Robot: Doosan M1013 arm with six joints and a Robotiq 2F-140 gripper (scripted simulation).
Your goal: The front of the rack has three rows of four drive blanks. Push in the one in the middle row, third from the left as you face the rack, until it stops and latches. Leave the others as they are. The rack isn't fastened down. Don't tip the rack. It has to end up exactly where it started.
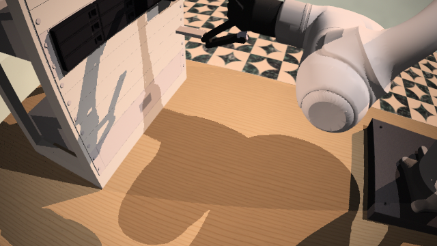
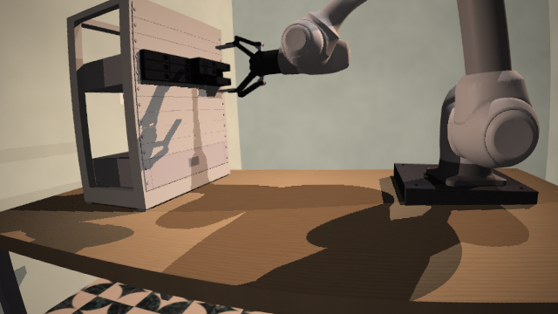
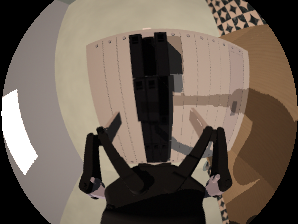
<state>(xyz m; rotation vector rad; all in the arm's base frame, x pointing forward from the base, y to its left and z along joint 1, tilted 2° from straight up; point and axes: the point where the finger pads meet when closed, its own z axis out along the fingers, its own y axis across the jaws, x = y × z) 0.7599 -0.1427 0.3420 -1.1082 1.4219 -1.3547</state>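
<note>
The pale rack point(image 2: 174, 131) stands upright on the wooden table, also in the top view point(image 1: 113, 85). A black block of drive blanks point(image 2: 185, 71) sits high on its front, three rows of four; its right part seems to stand out farther than its left. The blank in the middle row, third from the left point(image 2: 202, 70), lies in that right part. My gripper point(image 2: 221, 68) is open and empty, level with the blanks, its fingers spread above and below their right end and close to the rack face. In the wrist view the blanks point(image 3: 152, 96) run between my fingers.
The robot base plate point(image 2: 462, 189) is bolted at the table's right end. The rack stands near the table's left edge, with open frame sides. The table's front edge point(image 2: 174, 279) drops to a checkered floor point(image 1: 259, 51).
</note>
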